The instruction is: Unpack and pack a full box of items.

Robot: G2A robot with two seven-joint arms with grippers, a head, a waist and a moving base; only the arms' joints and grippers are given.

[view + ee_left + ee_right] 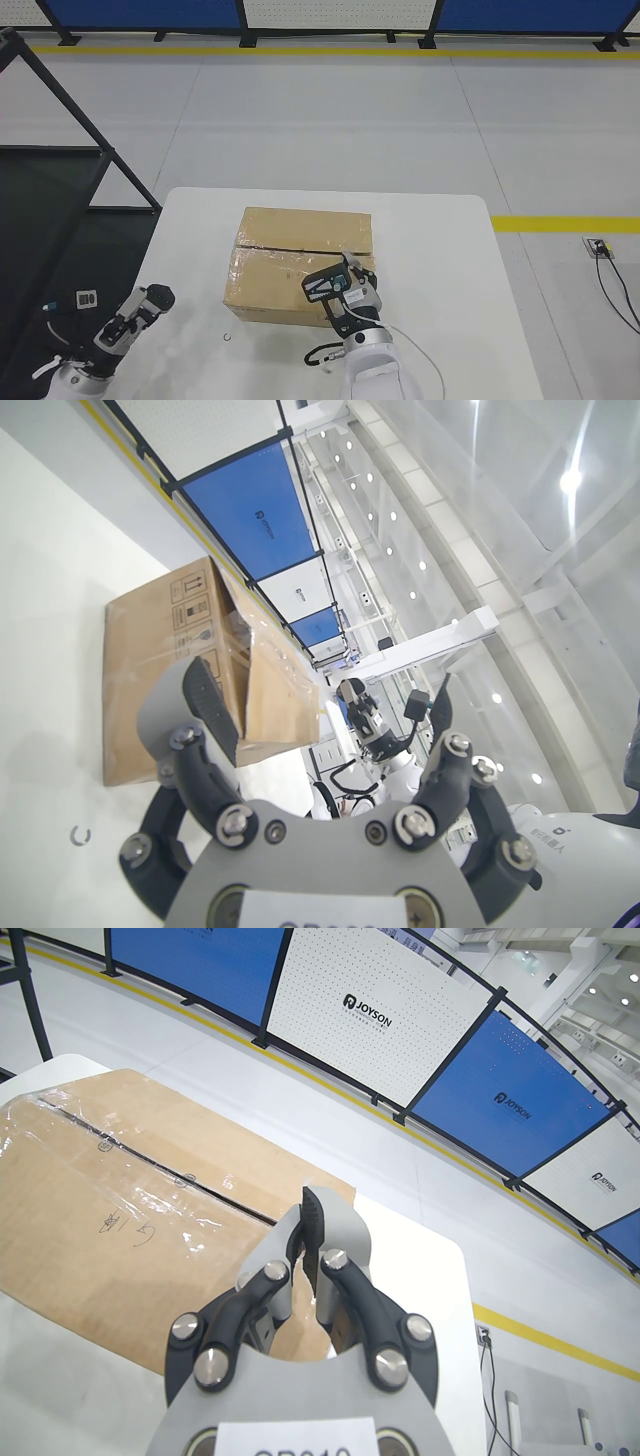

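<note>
A brown cardboard box (300, 262) lies in the middle of the white table (440, 300), its top flaps closed along a centre seam under clear tape (150, 1188). My right gripper (307, 1223) is shut, with nothing visible between its fingers, just above the box's top near the right end of the centre seam. My left gripper (320, 700) is open and holds nothing. It hovers over the table's front left corner (158, 295), pointing at the box's end face (165, 640) from a distance.
A small metal ring (229, 336) lies on the table in front of the box, also seen as the ring (80, 836) near my left gripper. A black metal frame (60, 190) stands off the table's left side. Bare tabletop lies right of the box.
</note>
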